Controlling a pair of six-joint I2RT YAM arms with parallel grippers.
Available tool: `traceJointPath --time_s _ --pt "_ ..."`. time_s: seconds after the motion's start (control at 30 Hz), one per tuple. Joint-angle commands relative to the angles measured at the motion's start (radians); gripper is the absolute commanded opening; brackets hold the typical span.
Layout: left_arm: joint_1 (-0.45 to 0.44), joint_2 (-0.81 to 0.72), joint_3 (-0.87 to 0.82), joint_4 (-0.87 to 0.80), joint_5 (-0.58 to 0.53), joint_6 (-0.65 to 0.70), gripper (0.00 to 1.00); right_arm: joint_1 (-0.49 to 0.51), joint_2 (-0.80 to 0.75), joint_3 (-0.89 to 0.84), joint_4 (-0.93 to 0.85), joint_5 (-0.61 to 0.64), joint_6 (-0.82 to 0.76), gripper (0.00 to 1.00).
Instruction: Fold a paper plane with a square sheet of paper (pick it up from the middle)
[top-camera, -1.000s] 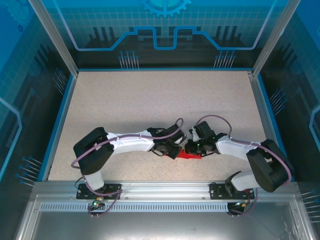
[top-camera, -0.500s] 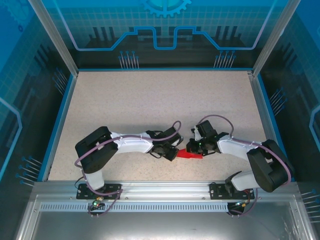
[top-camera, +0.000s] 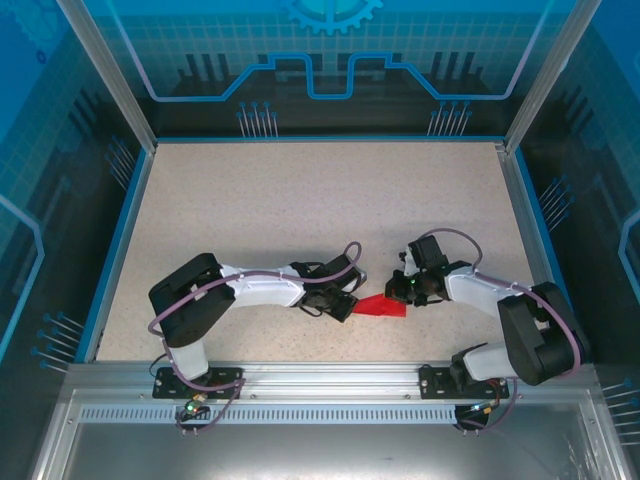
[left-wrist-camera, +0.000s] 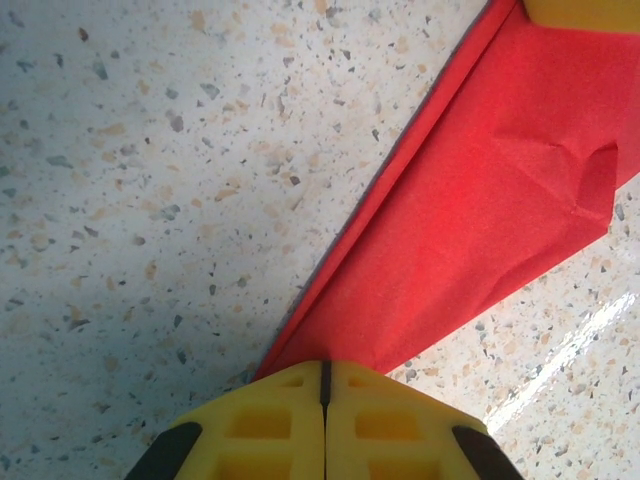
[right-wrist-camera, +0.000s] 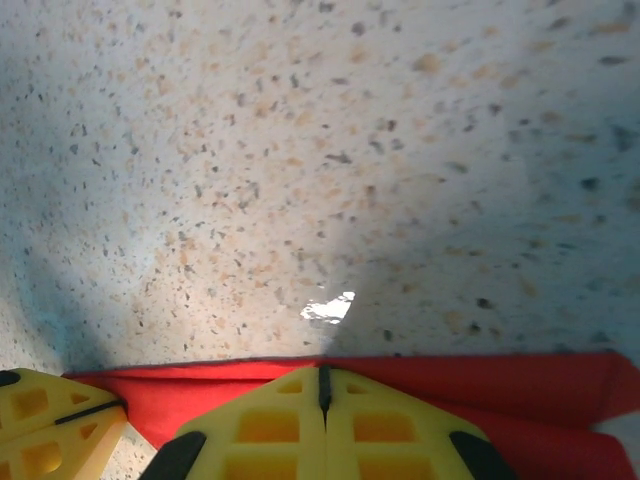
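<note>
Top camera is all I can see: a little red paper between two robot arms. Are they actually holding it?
Observer: The left wrist camera shows the left gripper shut, its yellow tips meeting over the narrow end of the red paper. Whether it is pinching or just pressing, I cannot tell.
Operator: And the other arm?
Observer: The right gripper is shut too, its tips at the paper's long edge.
Operator: Is the paper flat?
Observer: It is folded: up close there is a doubled edge and a small crumple near the wide end.
</note>
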Motion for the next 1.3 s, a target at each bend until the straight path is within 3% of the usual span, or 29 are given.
traceJointPath --time_s 0.0,0.27,0.43,0.7,1.03,1.27 --pt "0.018 0.078 -0.074 -0.143 -0.046 0.028 0.04 -0.044 -0.022 -0.005 -0.079 0.079 -0.005 0.00" --pt "0.020 0.076 -0.080 -0.151 -0.042 0.030 0.03 -0.070 -0.060 0.010 -0.107 0.134 0.059 0.00" --pt "0.020 0.070 -0.082 -0.160 -0.042 0.031 0.03 -0.136 -0.095 0.007 -0.143 0.170 0.070 0.00" --pt "0.020 0.051 -0.053 -0.164 -0.005 0.023 0.05 -0.232 -0.119 0.011 -0.145 0.109 0.014 0.00" --pt "0.013 -0.033 0.128 -0.180 0.058 0.021 0.20 -0.205 -0.237 0.073 -0.274 -0.045 -0.110 0.00" --pt "0.014 -0.064 0.210 -0.243 0.025 0.059 0.27 -0.125 -0.363 0.064 -0.407 -0.037 -0.114 0.08"
